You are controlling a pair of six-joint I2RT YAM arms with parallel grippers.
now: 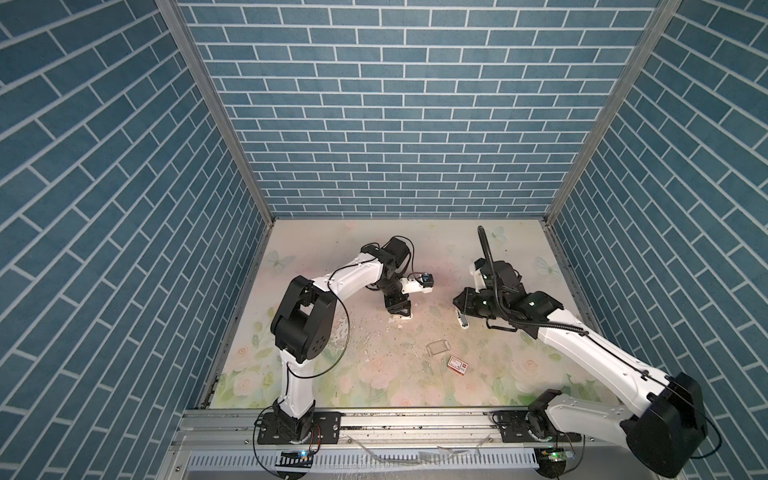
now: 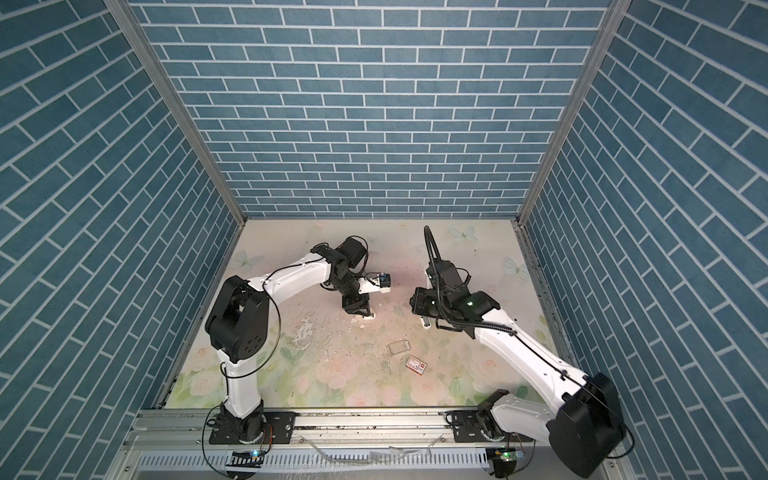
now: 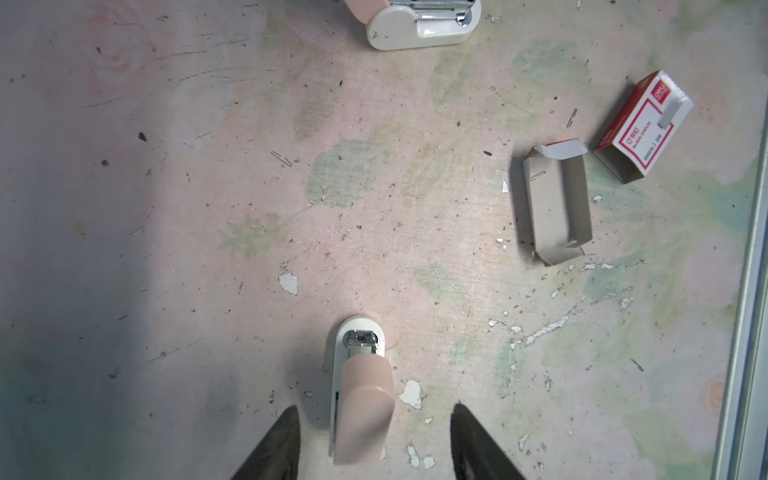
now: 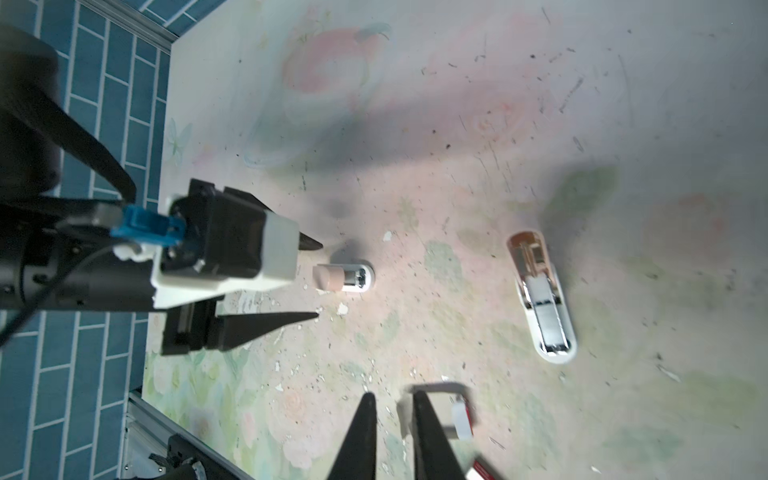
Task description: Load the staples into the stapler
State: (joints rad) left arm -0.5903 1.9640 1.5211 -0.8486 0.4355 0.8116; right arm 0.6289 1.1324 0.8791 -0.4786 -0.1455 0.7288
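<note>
A small stapler (image 3: 361, 399) with a pink top and white base rests on the floral table between my left gripper's (image 3: 376, 407) fingers. That gripper is open and clear of it on both sides; it also shows in the right wrist view (image 4: 319, 280). A second stapler (image 4: 544, 299) lies swung open, its metal channel bare with a grey strip inside; I cannot tell whether that strip is the staples. My right gripper (image 4: 394, 394) hovers near this stapler (image 1: 462, 322), fingers almost together with nothing visible between them. Single bent staples (image 3: 281, 158) are scattered on the table.
A red-and-white staple box (image 3: 642, 124) and an empty grey cardboard tray (image 3: 557, 203) lie side by side near the table's front middle (image 1: 439, 347). Blue brick walls enclose the table on three sides. A metal rail (image 1: 374, 419) runs along the front.
</note>
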